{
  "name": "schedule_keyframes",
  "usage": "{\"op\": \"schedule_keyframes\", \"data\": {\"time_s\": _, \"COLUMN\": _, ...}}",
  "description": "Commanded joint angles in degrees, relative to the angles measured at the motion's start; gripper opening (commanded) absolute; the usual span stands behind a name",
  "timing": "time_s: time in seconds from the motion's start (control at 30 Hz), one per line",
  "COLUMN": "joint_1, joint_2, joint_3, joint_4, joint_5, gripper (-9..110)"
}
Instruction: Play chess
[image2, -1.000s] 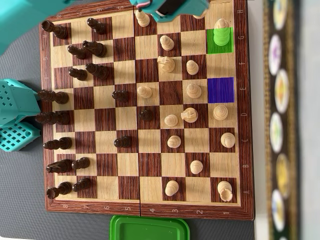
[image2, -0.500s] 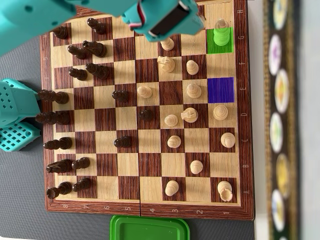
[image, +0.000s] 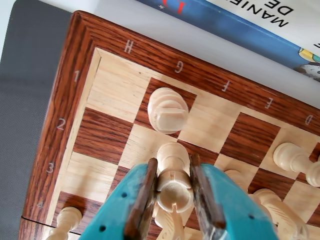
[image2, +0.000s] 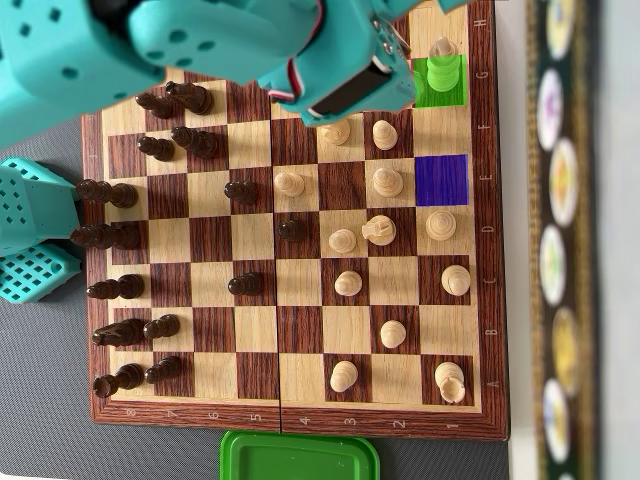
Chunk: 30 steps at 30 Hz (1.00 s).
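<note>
Hanging low over the chessboard (image2: 300, 420) near its H corner, holds a light rook clamped between the fingers of the pincer (image: 173, 162). Just ahead of the fingertips, toward the rank-1 edge, stands the light king with a cross on top (image: 167, 110), upright on the green-marked square (image2: 440, 95). Close to the rim there. Crowded by light pieces behind the pincer, but open along the edge toward the empty blue-marked square (image2: 442, 180).
</note>
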<state>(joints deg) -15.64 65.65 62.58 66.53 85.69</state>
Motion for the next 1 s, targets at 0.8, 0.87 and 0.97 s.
{"op": "schedule_keyframes", "data": {"time_s": 0.8, "joint_1": 3.87, "joint_2": -4.39, "joint_3": -5.63, "joint_4": -3.87, "joint_5": -2.99, "gripper": 8}}
{"op": "schedule_keyframes", "data": {"time_s": 0.87, "joint_1": 4.31, "joint_2": -5.1, "joint_3": -6.42, "joint_4": -3.6, "joint_5": -3.08, "gripper": 8}}
{"op": "schedule_keyframes", "data": {"time_s": 0.97, "joint_1": 4.39, "joint_2": -5.27, "joint_3": -6.86, "joint_4": -3.69, "joint_5": -3.08, "gripper": 8}}
